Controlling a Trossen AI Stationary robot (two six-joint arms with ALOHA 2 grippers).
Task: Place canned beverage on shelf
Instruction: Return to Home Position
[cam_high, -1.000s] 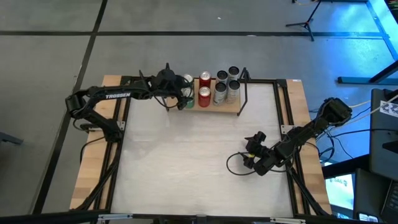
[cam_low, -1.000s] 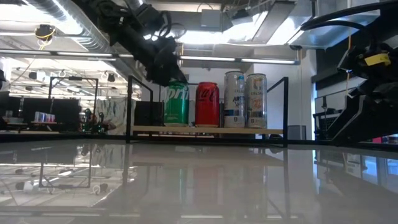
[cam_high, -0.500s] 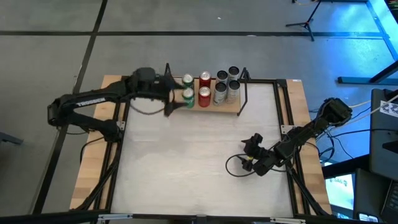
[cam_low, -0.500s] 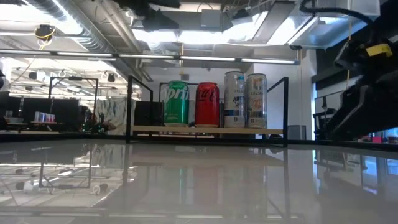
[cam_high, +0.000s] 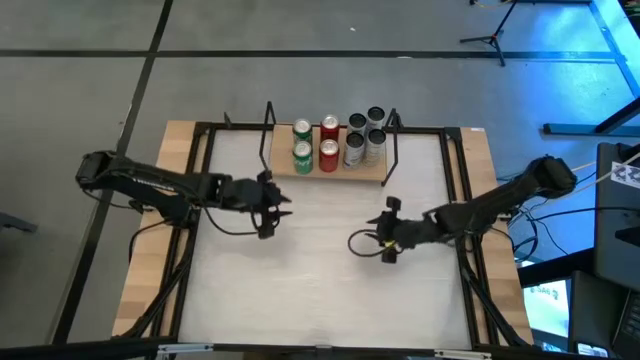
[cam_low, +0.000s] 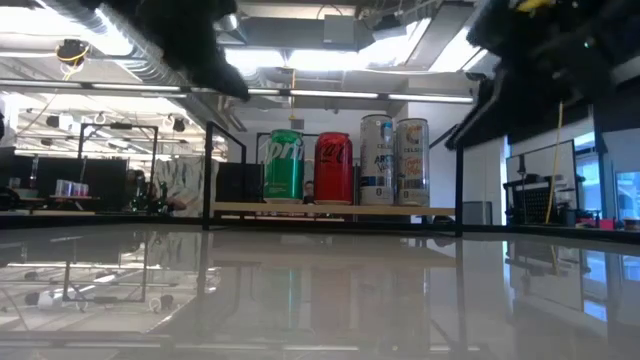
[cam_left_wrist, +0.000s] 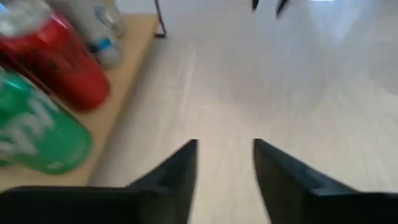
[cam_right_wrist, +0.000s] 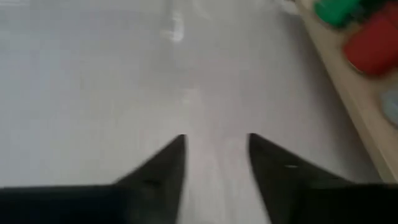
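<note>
Green can (cam_high: 302, 153) stands upright at the left end of the shelf (cam_high: 370, 173) beside a red can (cam_high: 328, 152), well apart from the left pincer (cam_high: 272, 203), which has drawn back from it over the worktop (cam_high: 320, 290), fingers open and empty, while the right pincer (cam_high: 386, 229), also open, has swung toward the middle.

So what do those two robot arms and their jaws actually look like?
Both the left arm and right arm are slim and dark, nearly black, built from jointed tubular segments. A thin black cable loops out near each wrist. Each ends in jaws of two dark, wedge-shaped fingers tapering to blunt tips. No markings are readable.
</note>
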